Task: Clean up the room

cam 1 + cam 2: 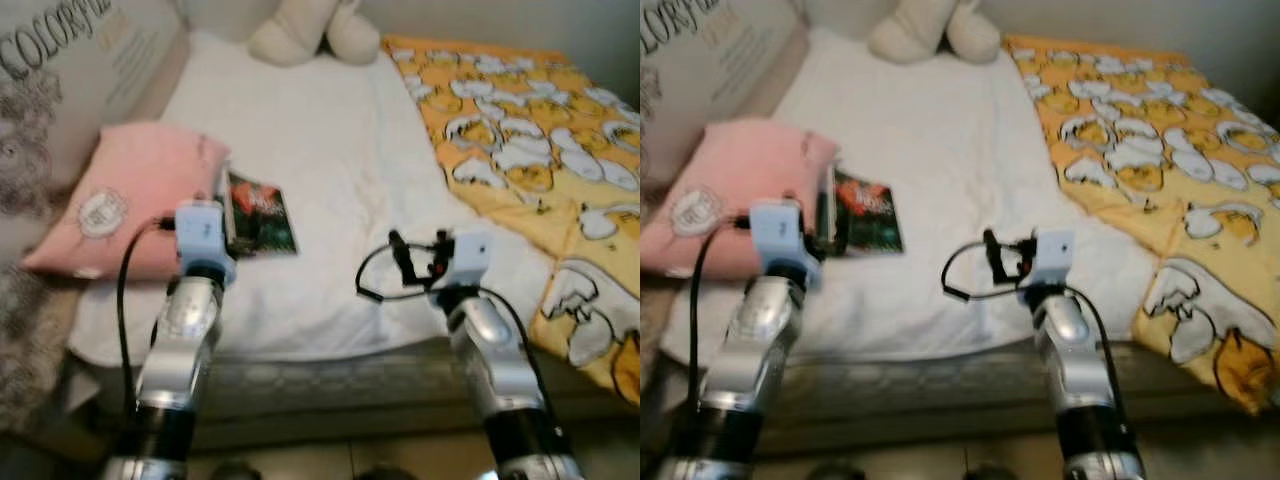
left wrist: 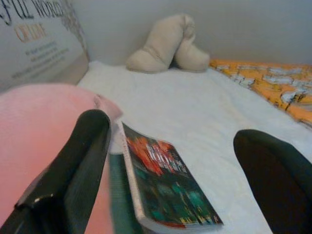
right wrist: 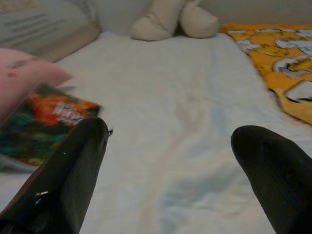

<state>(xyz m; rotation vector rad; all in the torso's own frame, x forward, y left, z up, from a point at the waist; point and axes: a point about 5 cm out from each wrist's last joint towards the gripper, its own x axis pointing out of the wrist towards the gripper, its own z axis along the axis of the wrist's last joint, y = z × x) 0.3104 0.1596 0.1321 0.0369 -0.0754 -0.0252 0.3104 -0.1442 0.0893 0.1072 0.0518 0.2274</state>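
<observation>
A bed [image 1: 330, 200] with a white sheet is taking most of the scene. A grey mattress edge [image 1: 330, 385] is showing along its near side, and pale floor tiles [image 1: 400, 462] are lying below it. On the left, a headboard panel [image 1: 70, 70] with printed letters is standing against the bed. At the far side, a plain light wall [image 2: 234, 24] is rising behind the bed.

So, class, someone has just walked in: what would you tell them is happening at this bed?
The robot stands at the edge of the bed with both arms held out over the white sheet. The left gripper, open, points at a book lying beside a pink pillow. The right gripper is open over bare sheet. Neither holds anything. A yellow blanket covers the bed's right side.
</observation>
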